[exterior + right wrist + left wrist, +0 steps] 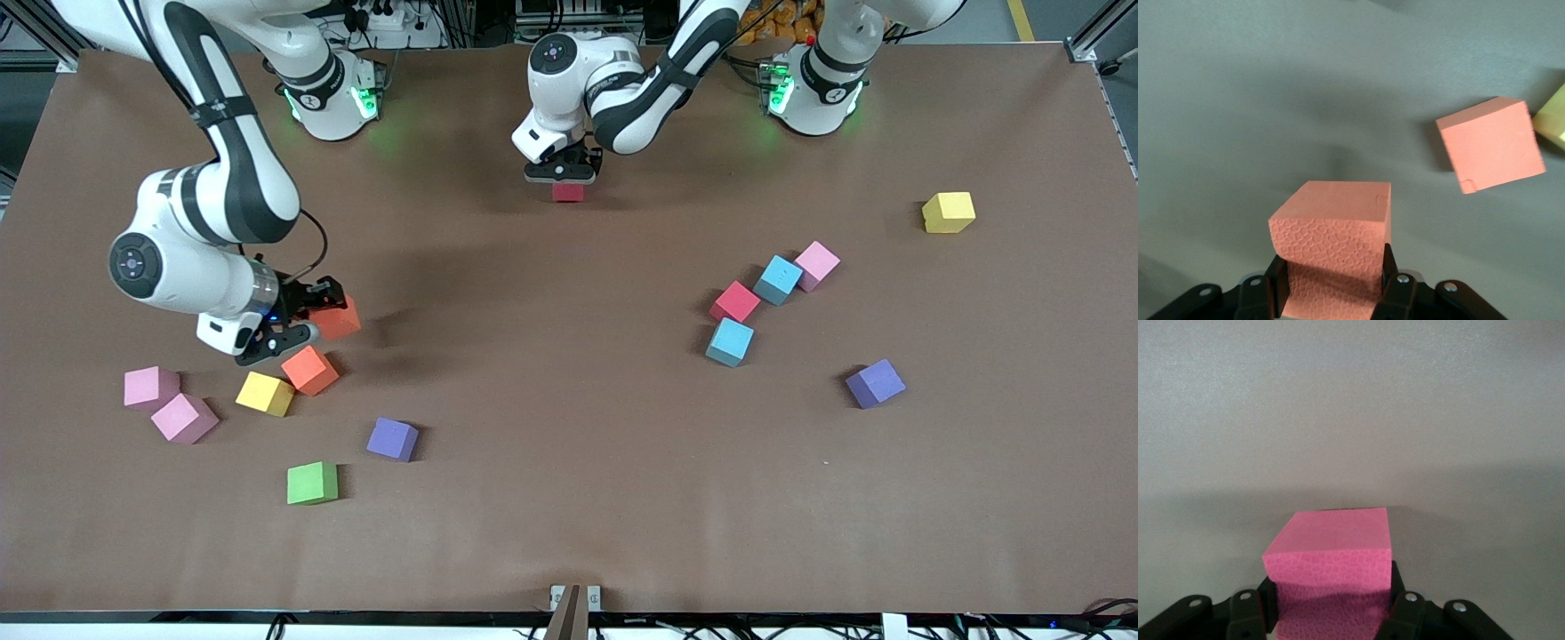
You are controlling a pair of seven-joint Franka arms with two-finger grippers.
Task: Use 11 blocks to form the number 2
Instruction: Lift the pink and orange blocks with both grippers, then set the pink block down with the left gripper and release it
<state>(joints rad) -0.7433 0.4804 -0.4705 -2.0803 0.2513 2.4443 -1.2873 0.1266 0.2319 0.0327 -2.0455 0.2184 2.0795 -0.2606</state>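
My left gripper [567, 180] [1333, 600] is shut on a crimson block [567, 192] [1331, 543], low over the table's middle stretch close to the robots' bases. My right gripper [313, 322] [1331, 280] is shut on an orange block [338, 318] [1333, 223], well above the table toward the right arm's end. A second orange block [309, 370] [1489, 143] lies close by, with a yellow block [265, 394] [1553, 120] touching it. The other blocks lie scattered, and no number 2 shows.
Toward the right arm's end lie two pink blocks [151, 388] [184, 418], a purple one [392, 439] and a green one [312, 483]. Toward the left arm's end lie crimson [735, 302], two light blue [778, 280] [730, 342], pink [816, 265], purple [875, 383] and yellow [948, 212] blocks.
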